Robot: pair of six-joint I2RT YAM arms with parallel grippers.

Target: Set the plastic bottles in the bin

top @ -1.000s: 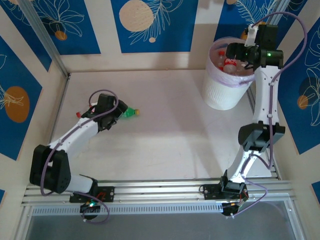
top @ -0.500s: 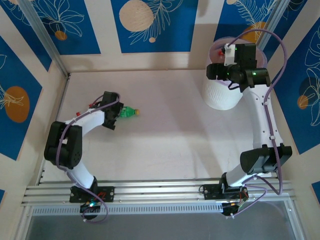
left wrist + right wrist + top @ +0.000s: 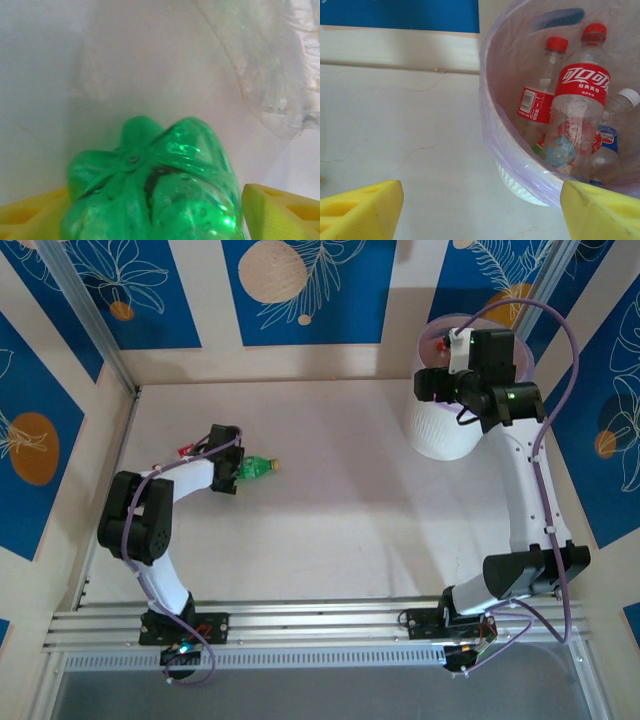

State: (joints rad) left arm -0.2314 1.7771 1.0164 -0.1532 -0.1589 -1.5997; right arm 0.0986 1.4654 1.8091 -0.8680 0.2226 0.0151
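Note:
A green bottle [image 3: 257, 468] with a yellow cap lies on the table at the left. My left gripper [image 3: 241, 470] is open around its base end. In the left wrist view the green base [image 3: 155, 185] fills the gap between the yellow fingers [image 3: 280, 210], with a clear bottle [image 3: 280, 65] lying just beyond. My right gripper [image 3: 431, 381] hangs open and empty above the left rim of the bin [image 3: 445, 435]. The right wrist view shows the lilac liner [image 3: 520, 150], and inside it a tall red-labelled bottle [image 3: 580, 100], a smaller red-capped one [image 3: 537, 102] and a blue-labelled one [image 3: 607, 140].
A red cap [image 3: 185, 450] pokes out beside the left forearm. Blue patterned walls close the table at the back and both sides. A metal rail [image 3: 320, 620] runs along the near edge. Bare white tabletop [image 3: 330, 500] lies between the arms.
My right gripper has swung left from over the bin's middle to above its left rim. The left arm has folded its elbow back while its gripper stays at the unmoved green bottle.

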